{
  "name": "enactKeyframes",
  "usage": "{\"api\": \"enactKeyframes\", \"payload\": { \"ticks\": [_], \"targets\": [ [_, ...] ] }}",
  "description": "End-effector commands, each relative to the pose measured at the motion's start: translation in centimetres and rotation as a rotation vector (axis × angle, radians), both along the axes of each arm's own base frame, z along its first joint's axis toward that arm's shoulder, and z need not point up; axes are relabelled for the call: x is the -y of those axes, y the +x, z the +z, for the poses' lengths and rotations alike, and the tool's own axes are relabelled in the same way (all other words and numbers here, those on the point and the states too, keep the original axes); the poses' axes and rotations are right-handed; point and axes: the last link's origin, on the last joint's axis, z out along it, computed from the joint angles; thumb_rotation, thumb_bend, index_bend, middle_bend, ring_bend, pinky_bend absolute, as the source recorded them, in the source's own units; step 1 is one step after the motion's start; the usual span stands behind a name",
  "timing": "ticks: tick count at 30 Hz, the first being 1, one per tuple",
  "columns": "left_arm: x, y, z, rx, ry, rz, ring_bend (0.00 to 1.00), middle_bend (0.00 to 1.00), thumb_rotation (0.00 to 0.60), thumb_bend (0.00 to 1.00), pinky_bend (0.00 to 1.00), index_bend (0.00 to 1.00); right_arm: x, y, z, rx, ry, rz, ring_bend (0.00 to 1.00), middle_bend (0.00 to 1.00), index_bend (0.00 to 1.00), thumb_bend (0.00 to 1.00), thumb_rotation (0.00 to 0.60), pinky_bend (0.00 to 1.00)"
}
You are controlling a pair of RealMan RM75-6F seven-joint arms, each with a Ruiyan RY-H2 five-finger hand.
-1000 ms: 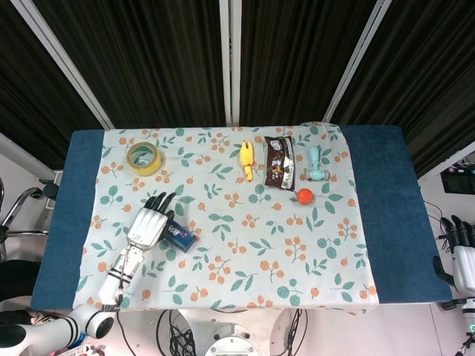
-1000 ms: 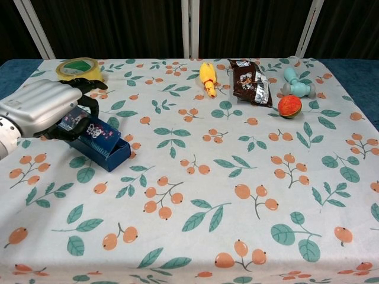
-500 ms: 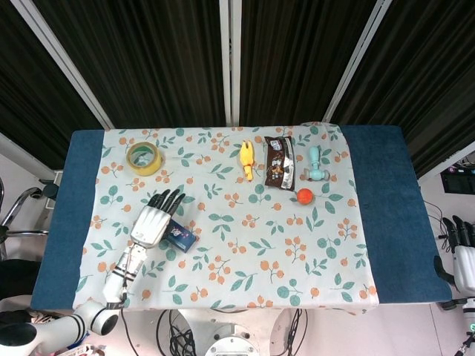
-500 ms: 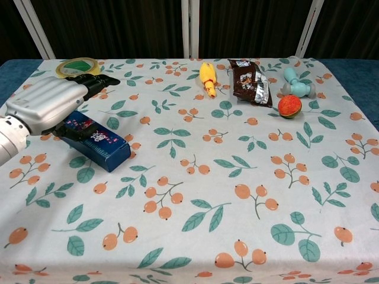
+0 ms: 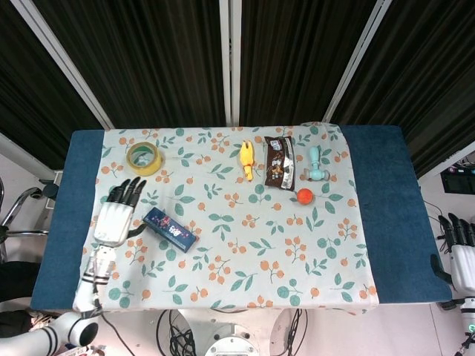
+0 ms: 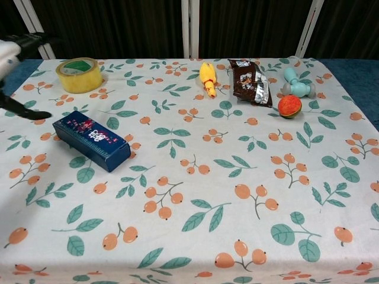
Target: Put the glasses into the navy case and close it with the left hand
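The navy case [image 5: 170, 229] [image 6: 92, 140] lies shut on the floral cloth at the left, its lid flat with a small floral print on top. The glasses do not show anywhere. My left hand [image 5: 119, 214] hovers just left of the case, apart from it, fingers spread and holding nothing; in the chest view only its fingers, thumb and part of the palm show at the left edge. My right hand [image 5: 462, 256] hangs off the table at the far right edge of the head view, fingers up, holding nothing.
A yellow tape roll [image 5: 144, 157] [image 6: 78, 74] sits behind the case. At the back stand a yellow rubber chicken [image 5: 246, 159], a brown snack bag [image 5: 280, 162], a teal toy [image 5: 317, 165] and an orange ball [image 5: 304, 196]. Blue table edges [image 5: 386, 208] flank the cloth.
The left hand pressed the case lid down, then let go and drew away to the left. The case now lies closed. The right hand has not moved.
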Motion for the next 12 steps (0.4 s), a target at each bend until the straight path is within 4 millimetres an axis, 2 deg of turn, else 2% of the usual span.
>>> {"api": "enactKeyframes", "payload": {
  "ticks": [1, 3, 5, 7, 12],
  "targets": [
    [3.8, -4.1, 4.6, 0.058, 0.002, 0.134, 0.07, 0.05, 0.527, 0.0, 0.21, 0.0, -0.2, 0.0, -0.2, 0.006, 0.013, 0.035, 0.0, 0.0, 0.0, 0.31, 0.6, 0.0],
    [5.9, -5.9, 6.1, 0.062, -0.034, 0.147, 0.05, 0.03, 0.392, 0.0, 0.2, 0.0, -0.3, -0.1, -0.3, 0.011, 0.006, 0.056, 0.0, 0.0, 0.0, 0.3, 0.6, 0.0],
    [7.9, -7.8, 7.1, 0.023, -0.062, 0.178, 0.04, 0.02, 0.297, 0.0, 0.2, 0.0, -0.5, -0.3, -0.5, 0.015, 0.003, 0.064, 0.0, 0.0, 0.0, 0.3, 0.6, 0.0],
    [9.3, -8.8, 7.8, 0.001, -0.089, 0.192, 0.04, 0.02, 0.266, 0.0, 0.2, 0.0, -0.6, -0.4, -0.7, 0.018, 0.004, 0.063, 0.0, 0.0, 0.0, 0.3, 0.6, 0.0],
    [11.4, -9.8, 9.0, -0.056, -0.099, 0.177, 0.04, 0.01, 0.273, 0.0, 0.2, 0.0, -0.7, -0.2, -0.8, 0.013, -0.003, 0.077, 0.0, 0.0, 0.0, 0.3, 0.6, 0.0]
  ]
}}
